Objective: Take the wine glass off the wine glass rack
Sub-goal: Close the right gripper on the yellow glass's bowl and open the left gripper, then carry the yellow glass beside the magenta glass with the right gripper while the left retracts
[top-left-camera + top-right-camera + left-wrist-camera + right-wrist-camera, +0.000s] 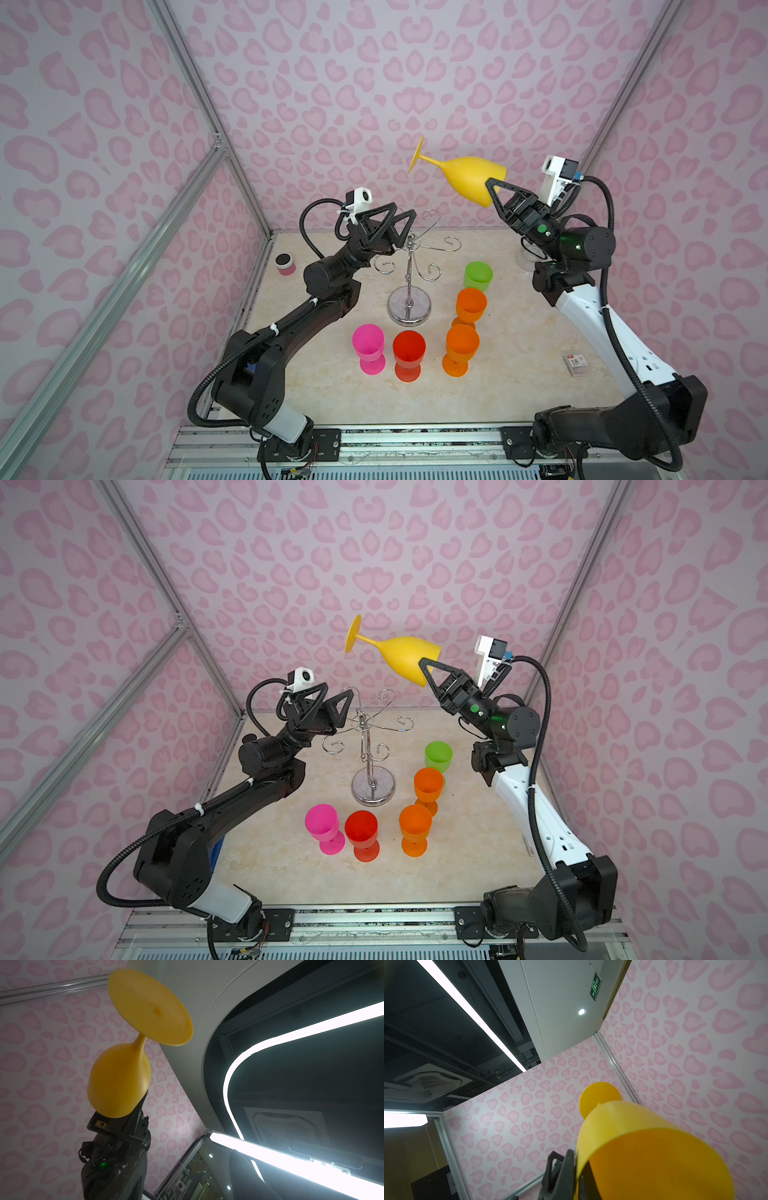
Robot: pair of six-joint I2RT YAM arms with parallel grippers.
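Right end effector [490, 185] is clamped on the yellow wine glass [469, 174], while left end effector [404, 208] is spread open beside the wine glass rack [409, 270].

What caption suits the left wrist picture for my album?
Right gripper holds a yellow wine glass by its rim, against pink patterned wall and bright ceiling lights.

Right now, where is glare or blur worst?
Left wrist view: ceiling light strips blow out, leaving the yellow wine glass dim, its foot's edge smeared. Right wrist view: the glass's near rim balloons, wide-angle stretched. Both top views: evenly lit, wine glass rack gleaming.
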